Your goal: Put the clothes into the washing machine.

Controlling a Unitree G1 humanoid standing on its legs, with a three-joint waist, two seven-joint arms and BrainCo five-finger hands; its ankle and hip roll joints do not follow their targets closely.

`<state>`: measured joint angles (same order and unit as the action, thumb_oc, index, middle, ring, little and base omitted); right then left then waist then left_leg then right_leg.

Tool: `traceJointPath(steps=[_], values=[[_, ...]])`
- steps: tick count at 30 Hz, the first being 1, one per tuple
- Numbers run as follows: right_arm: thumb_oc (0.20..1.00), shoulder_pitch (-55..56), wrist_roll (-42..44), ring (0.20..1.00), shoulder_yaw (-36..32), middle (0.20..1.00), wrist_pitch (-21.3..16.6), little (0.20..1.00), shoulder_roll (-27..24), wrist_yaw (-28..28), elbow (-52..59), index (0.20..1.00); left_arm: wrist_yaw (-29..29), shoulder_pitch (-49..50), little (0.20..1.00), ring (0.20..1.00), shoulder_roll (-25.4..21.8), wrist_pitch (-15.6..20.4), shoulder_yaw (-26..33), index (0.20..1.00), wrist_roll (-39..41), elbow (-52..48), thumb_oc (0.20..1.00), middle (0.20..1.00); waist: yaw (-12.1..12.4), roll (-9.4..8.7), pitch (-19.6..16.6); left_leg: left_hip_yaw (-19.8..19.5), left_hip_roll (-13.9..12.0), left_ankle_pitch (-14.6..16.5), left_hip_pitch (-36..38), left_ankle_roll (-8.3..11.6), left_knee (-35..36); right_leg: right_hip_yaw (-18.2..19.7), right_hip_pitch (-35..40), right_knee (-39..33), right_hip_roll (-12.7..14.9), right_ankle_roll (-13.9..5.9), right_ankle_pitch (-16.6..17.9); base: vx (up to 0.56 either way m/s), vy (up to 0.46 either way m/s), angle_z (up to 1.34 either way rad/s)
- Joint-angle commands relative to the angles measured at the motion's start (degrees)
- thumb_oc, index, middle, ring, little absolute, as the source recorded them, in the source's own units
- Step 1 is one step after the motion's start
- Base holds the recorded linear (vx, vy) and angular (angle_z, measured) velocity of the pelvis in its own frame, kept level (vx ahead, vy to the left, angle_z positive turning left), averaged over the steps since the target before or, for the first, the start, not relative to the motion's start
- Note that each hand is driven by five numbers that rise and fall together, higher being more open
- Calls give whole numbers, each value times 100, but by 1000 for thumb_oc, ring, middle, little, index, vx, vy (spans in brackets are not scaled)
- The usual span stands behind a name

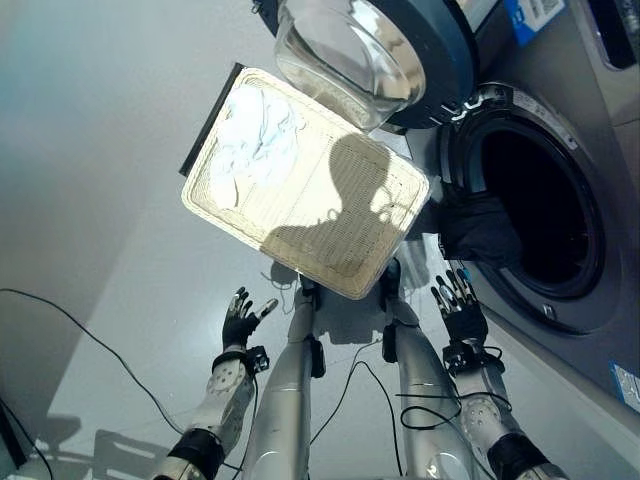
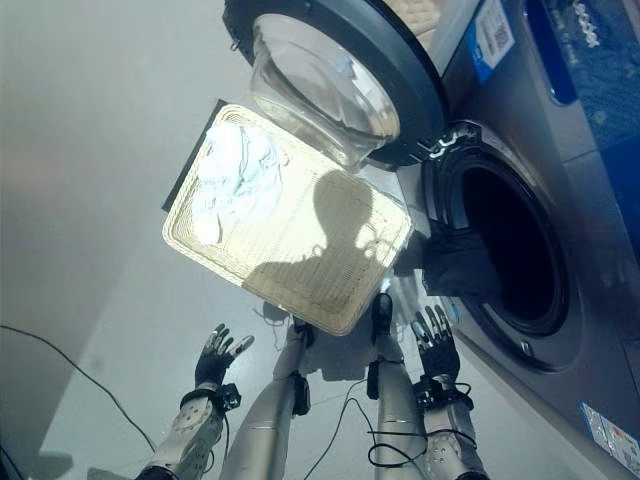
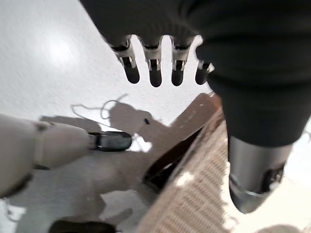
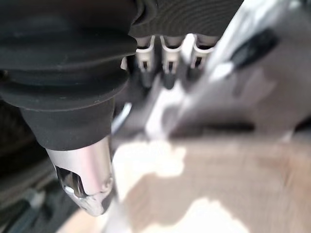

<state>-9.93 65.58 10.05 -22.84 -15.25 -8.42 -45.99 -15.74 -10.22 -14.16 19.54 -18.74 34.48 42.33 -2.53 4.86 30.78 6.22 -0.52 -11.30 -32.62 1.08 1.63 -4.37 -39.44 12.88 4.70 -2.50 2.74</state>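
Observation:
A cream woven basket stands on a dark support in front of me, with white clothes heaped at its far left end. To the right is the washing machine, its round glass door swung open over the basket. A dark garment hangs over the lip of the drum opening. My left hand hovers low near the basket's near left corner, open and holding nothing. My right hand hangs just below the dark garment, fingers straight, also open.
The open door overhangs the basket's far right corner. Pale grey floor stretches to the left of the basket. The basket's woven wall shows close beside my left hand's fingers.

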Motion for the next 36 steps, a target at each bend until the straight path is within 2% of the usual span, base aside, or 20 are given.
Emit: traceJointPath(steps=[1, 2, 4, 7, 8, 10, 12, 19, 22, 25, 26, 29, 31, 36], values=[[1000, -119, 638, 1000, -159, 1000, 368, 1000, -32, -196, -42, 1000, 36, -112, 1000, 1000, -10, 275, 82, 1000, -167, 123, 1000, 1000, 65, 17, -99, 155, 477, 570, -197, 24, -541, -211, 164, -533, -119, -319, 357, 1, 9, -5], [1000, -176, 738, 1000, -210, 1000, 408, 1000, -34, -191, -131, 1000, 27, -146, 1000, 1000, -5, 280, 65, 1000, -161, 141, 1000, 1000, 66, 37, -99, 158, 487, 580, -244, 23, -586, -206, 118, -490, -112, -316, 343, 13, -1, -4], [1000, -567, 1168, 1000, -530, 1000, 404, 1000, -43, 110, -492, 1000, -58, -319, 1000, 1000, 59, 315, -81, 1000, -166, 171, 1000, 1000, 91, 242, -99, 174, 558, 642, -577, 16, -926, -225, -216, -90, -79, -284, 169, 37, -28, -6], [1000, -795, 1492, 1000, -691, 1000, 408, 1000, -51, 188, -590, 1000, -137, -377, 1000, 1000, 66, 292, -193, 1000, -73, 61, 1000, 1000, 117, 375, -99, 139, 590, 706, -799, 18, -1168, -202, -466, 210, -76, -240, 36, 61, -84, -1], [1000, -998, 1806, 1000, -794, 1000, 387, 1000, -47, 240, -682, 1000, -187, -389, 1000, 1000, 43, 307, -294, 1000, 64, -61, 1000, 1000, 156, 480, -99, 74, 600, 744, -1031, 34, -1359, -183, -730, 512, -94, -197, -95, 76, -133, 3], [1000, -1066, 1849, 1000, -843, 1000, 382, 1000, -45, 297, -715, 1000, -200, -389, 1000, 1000, 26, 306, -330, 1000, 106, -125, 1000, 1000, 175, 518, -99, 58, 591, 747, -1123, 43, -1408, -185, -835, 615, -102, -183, -138, 72, -167, 19], [1000, -1410, 2089, 1000, -977, 1000, 304, 1000, -79, 412, -849, 1000, -234, -385, 1000, 1000, -46, 285, -449, 1000, 200, -420, 1000, 1000, 284, 650, -99, -12, 523, 705, -1486, 80, -1522, -183, -1272, 946, -155, -127, -266, 93, -253, 28], [1000, -2087, 2236, 1000, -1206, 1000, 266, 1000, -368, 686, -1261, 1000, -302, -508, 1000, 1000, -182, 230, -726, 1000, 204, -795, 1000, 1000, 462, 773, -99, -126, 375, 572, -2003, 127, -1556, -219, -1841, 1272, -178, -67, -322, 45, -161, 8], [1000, -2717, 1930, 1000, -1304, 1000, 99, 1000, -704, 935, -1507, 1000, -354, -671, 1000, 1000, -271, 243, -943, 1000, 343, -1167, 1000, 1000, 583, 892, -99, -195, 301, 518, -2433, 149, -1676, -234, -2304, 1561, -135, -13, -362, 39, -142, 5], [1000, -2823, 1974, 1000, -1321, 1000, 67, 1000, -796, 944, -1513, 1000, -383, -702, 1000, 1000, -299, 204, -966, 1000, 351, -1281, 1000, 1000, 605, 913, -99, -210, 288, 522, -2547, 150, -1737, -233, -2416, 1637, -110, -4, -375, 25, -65, 12], [1000, -2999, 1790, 1000, -1319, 1000, -123, 1000, -947, 959, -1514, 1000, -421, -764, 1000, 1000, -426, 156, -1051, 1000, 451, -1527, 1000, 1000, 661, 958, -99, -285, 285, 532, -2806, 155, -1902, -232, -2668, 1845, -64, 9, -410, 37, -104, 11], [1000, -3244, 1696, 1000, -1300, 1000, -277, 1000, -1136, 1068, -1430, 1000, -544, -820, 1000, 1000, -549, 51, -1089, 1000, 536, -1806, 1000, 1000, 714, 982, -99, -345, 265, 510, -3015, 169, -1951, -241, -2871, 1953, -28, 7, -426, 25, -79, 12], [1000, -3299, 1790, 1000, -1310, 1000, -369, 1000, -1177, 1034, -1410, 1000, -561, -830, 1000, 1000, -574, 18, -1078, 1000, 553, -1863, 1000, 1000, 726, 987, -99, -359, 261, 508, -3059, 174, -1960, -249, -2916, 1972, -16, 6, -427, 9, -40, 3], [1000, -3551, 2262, 1000, -1421, 1000, -964, 1000, -1341, 927, -1231, 1000, -633, -819, 1000, 1000, -716, -14, -1071, 1000, 669, -2093, 1000, 1000, 797, 1025, -99, -441, 254, 504, -3216, 178, -1983, -282, -3066, 2078, 23, 2, -470, 8, -38, 5]])
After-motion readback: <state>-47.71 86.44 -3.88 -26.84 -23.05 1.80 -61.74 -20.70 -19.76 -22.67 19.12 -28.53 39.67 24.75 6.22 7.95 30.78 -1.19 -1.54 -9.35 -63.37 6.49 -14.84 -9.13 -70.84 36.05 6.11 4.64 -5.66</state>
